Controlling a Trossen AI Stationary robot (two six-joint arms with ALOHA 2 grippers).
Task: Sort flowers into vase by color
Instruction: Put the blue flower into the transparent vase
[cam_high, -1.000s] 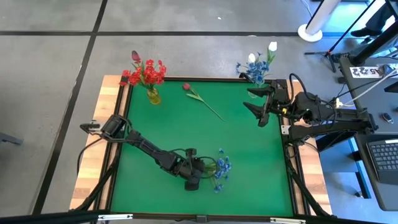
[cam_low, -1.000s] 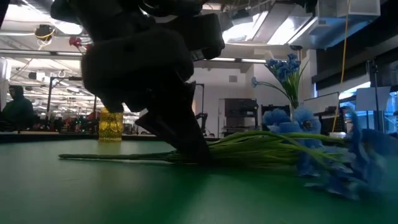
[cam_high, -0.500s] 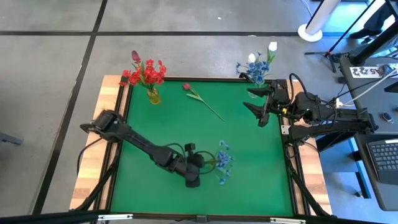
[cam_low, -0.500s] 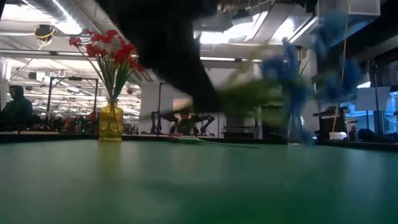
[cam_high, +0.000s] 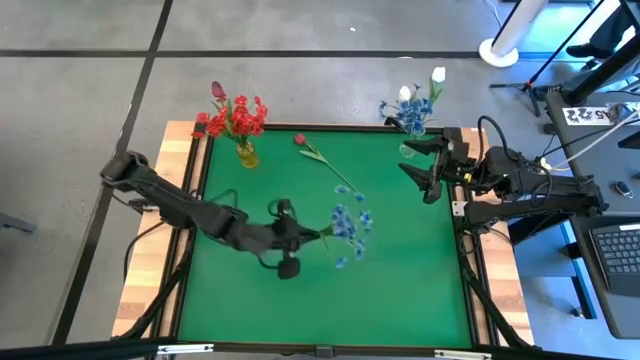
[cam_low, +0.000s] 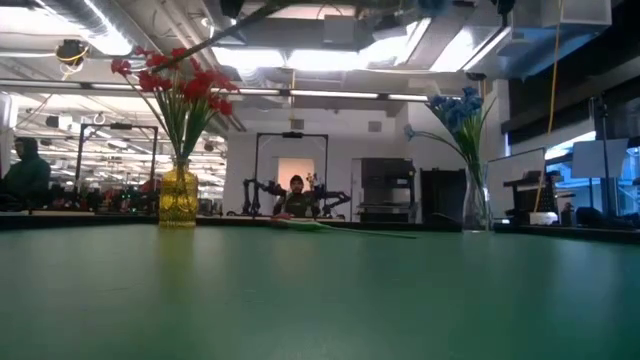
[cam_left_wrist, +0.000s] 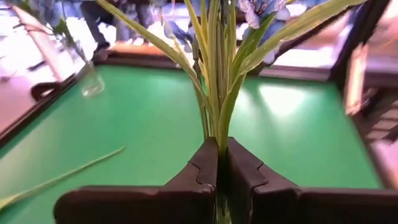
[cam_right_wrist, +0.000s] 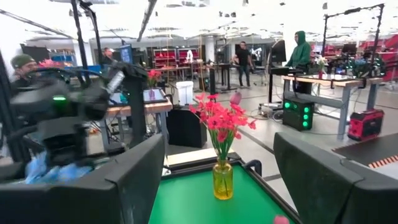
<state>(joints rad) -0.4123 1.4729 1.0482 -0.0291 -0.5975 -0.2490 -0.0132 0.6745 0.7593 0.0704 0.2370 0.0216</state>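
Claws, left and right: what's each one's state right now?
Left claw: closed on the blue flower bunch, lifted above the green mat.
Right claw: open, empty, near the clear vase.

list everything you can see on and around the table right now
green table: one, wood-edged
yellow vase: one, far left corner, holds red flowers
clear vase: one, far right corner, holds blue and white flowers
red-pink tulip: one, lying on the mat at the far side
blue flower bunch: one, held above mid-table
left gripper: shut on the bunch's stems
right gripper: open, beside the clear vase
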